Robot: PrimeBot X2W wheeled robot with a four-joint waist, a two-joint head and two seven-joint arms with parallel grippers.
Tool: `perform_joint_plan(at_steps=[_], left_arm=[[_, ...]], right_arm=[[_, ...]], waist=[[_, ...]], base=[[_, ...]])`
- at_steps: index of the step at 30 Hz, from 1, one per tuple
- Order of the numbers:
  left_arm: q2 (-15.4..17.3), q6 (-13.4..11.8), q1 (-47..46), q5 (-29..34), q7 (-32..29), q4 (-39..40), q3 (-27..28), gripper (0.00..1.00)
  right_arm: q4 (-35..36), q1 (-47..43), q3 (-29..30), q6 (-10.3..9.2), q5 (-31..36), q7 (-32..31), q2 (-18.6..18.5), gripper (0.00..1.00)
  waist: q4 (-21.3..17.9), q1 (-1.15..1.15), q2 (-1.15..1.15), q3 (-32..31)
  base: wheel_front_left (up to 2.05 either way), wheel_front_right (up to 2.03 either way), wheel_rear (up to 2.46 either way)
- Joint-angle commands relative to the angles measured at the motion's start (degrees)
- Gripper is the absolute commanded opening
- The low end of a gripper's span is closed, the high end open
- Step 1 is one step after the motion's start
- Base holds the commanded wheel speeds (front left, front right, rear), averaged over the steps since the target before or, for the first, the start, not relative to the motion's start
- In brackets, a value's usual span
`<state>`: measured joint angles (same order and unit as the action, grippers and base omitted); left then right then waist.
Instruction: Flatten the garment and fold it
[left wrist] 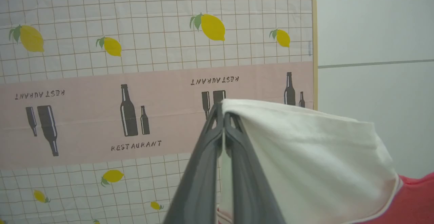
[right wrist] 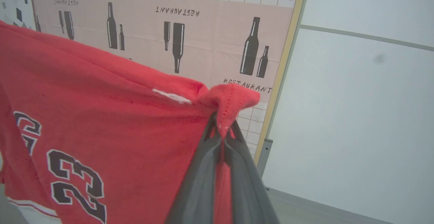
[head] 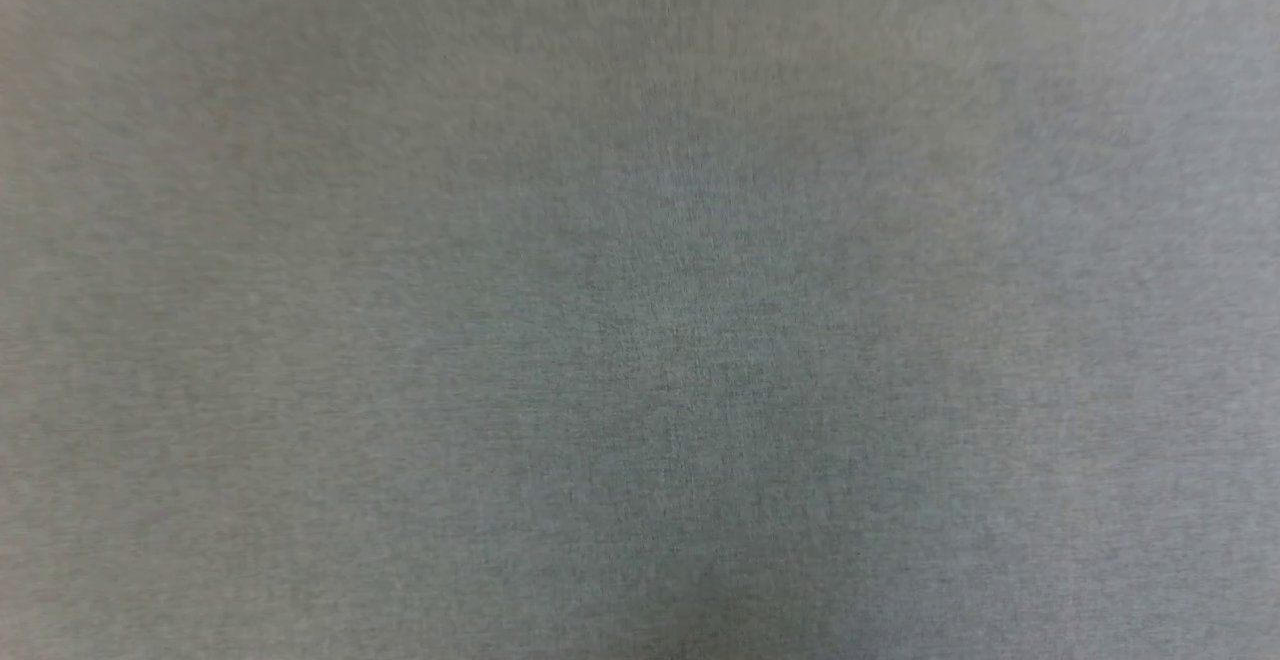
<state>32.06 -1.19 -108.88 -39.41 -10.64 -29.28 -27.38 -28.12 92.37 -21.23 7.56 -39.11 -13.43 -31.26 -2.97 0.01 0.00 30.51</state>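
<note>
Garment pinched by left gripper and right gripper

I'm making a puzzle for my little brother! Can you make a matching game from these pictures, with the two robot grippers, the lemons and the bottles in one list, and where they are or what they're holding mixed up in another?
1. left gripper with two dark fingers
2. right gripper with two dark fingers
3. yellow printed lemons
4. dark printed bottles

A. on the pink band of the patterned cloth
B. shut on the red fabric of the soft T-shirt
C. on the white checked part
D. shut on the T-shirt's white sleeve

Pairs: 1-D, 2-B, 3-C, 4-A.
</note>
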Motion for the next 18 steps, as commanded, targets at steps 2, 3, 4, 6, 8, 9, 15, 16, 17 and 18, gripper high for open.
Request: perform_joint_plan(at_steps=[2, 3, 4, 6, 8, 9, 15, 16, 17, 18], left_arm=[[-1.30, 1.13, -3.38, 1.35, 1.77, -3.74, -0.46, 0.00], [-1.81, 1.69, -4.63, 1.61, 2.52, -5.49, -0.67, 0.00], [-2.17, 2.07, -5.55, 1.78, 3.05, -6.78, -0.80, 0.00], [-2.92, 2.79, -6.93, 2.00, 4.33, -9.37, -1.01, 0.00], [-3.61, 3.51, -7.18, 2.09, 5.37, -11.55, -1.43, 0.00], [-3.99, 3.94, -6.81, 2.00, 5.82, -12.58, -1.68, 0.00], [-5.58, 5.24, -0.43, 0.67, 8.49, -16.22, -2.65, 0.00], [-5.82, 5.28, 1.05, 0.33, 8.90, -16.55, -2.69, 0.00], [-6.18, 5.26, 3.11, -0.05, 9.61, -16.78, -2.75, 0.00], [-6.53, 5.26, 5.01, -0.46, 10.03, -16.92, -2.83, 0.00]], right_arm=[[-3.52, 2.82, -1.75, -0.08, 0.49, 2.47, 1.25, 0.00], [-5.13, 4.02, -2.53, -0.08, 0.50, 3.56, 1.72, 0.00], [-6.27, 4.92, -3.15, -0.08, 0.40, 4.32, 2.04, 0.00], [-8.66, 6.41, -4.40, -0.08, -0.05, 6.01, 2.72, 0.00], [-10.71, 7.12, -5.74, -0.08, -0.67, 7.29, 3.29, 0.00], [-11.63, 7.20, -6.68, -0.08, -0.90, 7.90, 3.47, 0.00], [-15.06, 3.94, -11.67, -0.08, -2.94, 10.33, 3.96, 0.00], [-15.14, 2.99, -12.69, -0.08, -3.18, 10.53, 3.92, 0.00], [-15.36, 1.64, -13.55, -0.08, -3.76, 10.99, 3.78, 0.00], [-15.62, 0.42, -14.09, -0.08, -4.33, 11.34, 3.70, 0.00]], waist=[[-0.57, -0.01, 0.00, 5.86], [-0.40, -0.01, 0.00, 6.35], [-0.21, -0.01, 0.00, 6.81], [0.20, -0.01, 0.00, 7.65], [0.72, -0.01, 0.00, 8.31], [1.01, -0.01, 0.00, 8.57], [2.62, -0.01, 0.00, 8.29], [2.83, -0.01, 0.00, 7.99], [3.20, -0.01, 0.00, 7.48], [3.46, -0.01, 0.00, 6.97]], base=[[0.00, 0.00, 0.00], [0.00, 0.00, 0.00], [0.00, 0.00, 0.00], [0.00, 0.00, 0.00], [0.00, 0.00, 0.00], [0.00, 0.00, 0.00], [0.00, 0.00, 0.00], [0.00, 0.00, 0.00], [0.00, 0.00, 0.00], [0.00, 0.00, 0.00]])
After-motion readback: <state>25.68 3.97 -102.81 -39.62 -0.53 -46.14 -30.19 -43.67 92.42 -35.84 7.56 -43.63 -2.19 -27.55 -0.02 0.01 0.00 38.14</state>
